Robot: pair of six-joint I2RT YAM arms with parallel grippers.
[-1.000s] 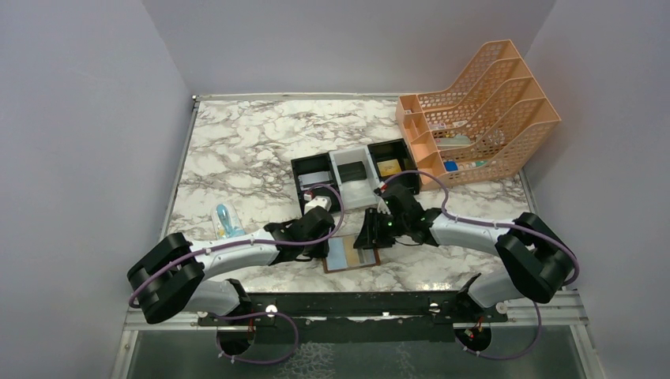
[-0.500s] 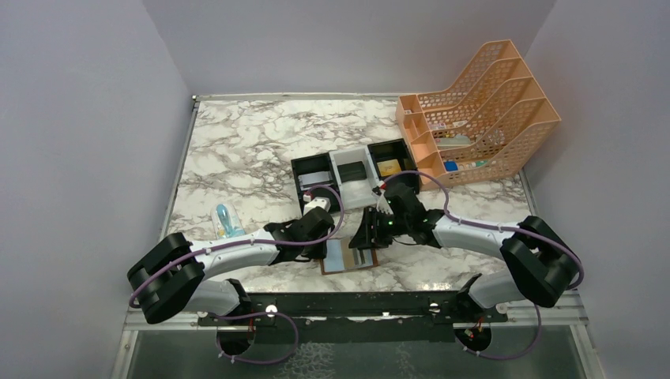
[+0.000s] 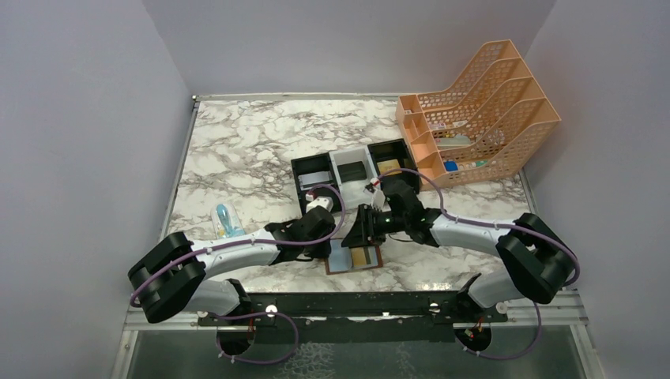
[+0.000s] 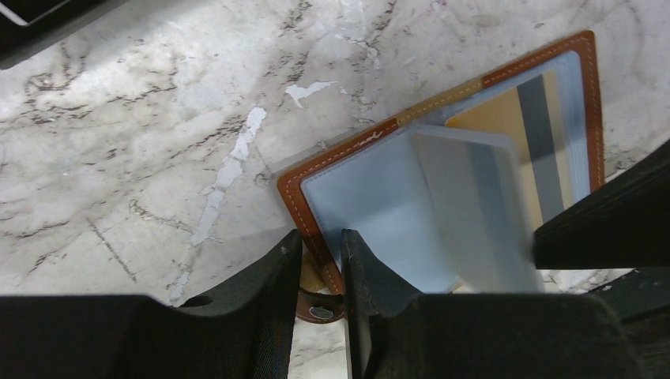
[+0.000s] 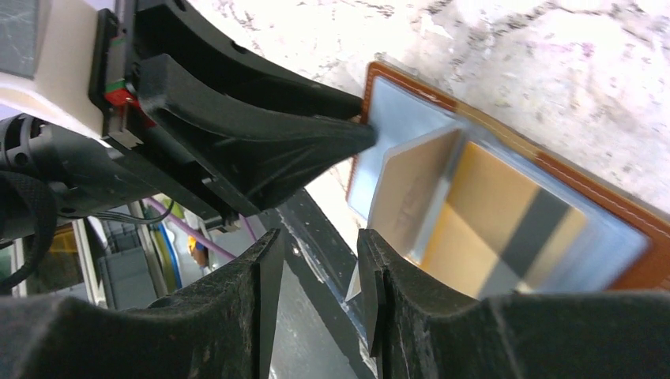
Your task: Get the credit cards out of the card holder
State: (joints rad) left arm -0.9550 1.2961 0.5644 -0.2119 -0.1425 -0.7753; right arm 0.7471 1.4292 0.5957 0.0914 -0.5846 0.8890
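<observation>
**Card removal not yet achieved: holder opened, gold-tan card seated in its pocket**

The card holder (image 3: 354, 257) is found lying open and flat on the bench, close to the middle of the near edge. It is pinned by the left hand (image 4: 321, 241), which is clenched on the brown leather border beside the snap tab. The right hand (image 5: 316, 260) is held over the open holder with its fingers a little apart. A pale corner is seen between them, but it cannot be told whether anything is gripped.

Progress is judged to be early. The holder has been opened, but the gold-tan card (image 4: 498, 126) lies inside the pale blue pocket. A dark grey card cannot be identified with certainty. Every extraction is therefore taken as outstanding.

From the top view only the holder's position and both arms converging on it are given. In the left wrist view the pinch on the border is confirmed, and a translucent leaf (image 4: 474, 213) is shown raised off the pockets. In the right wrist view the dark stripe across the gold-tan card (image 5: 474, 197) is shown.
</observation>
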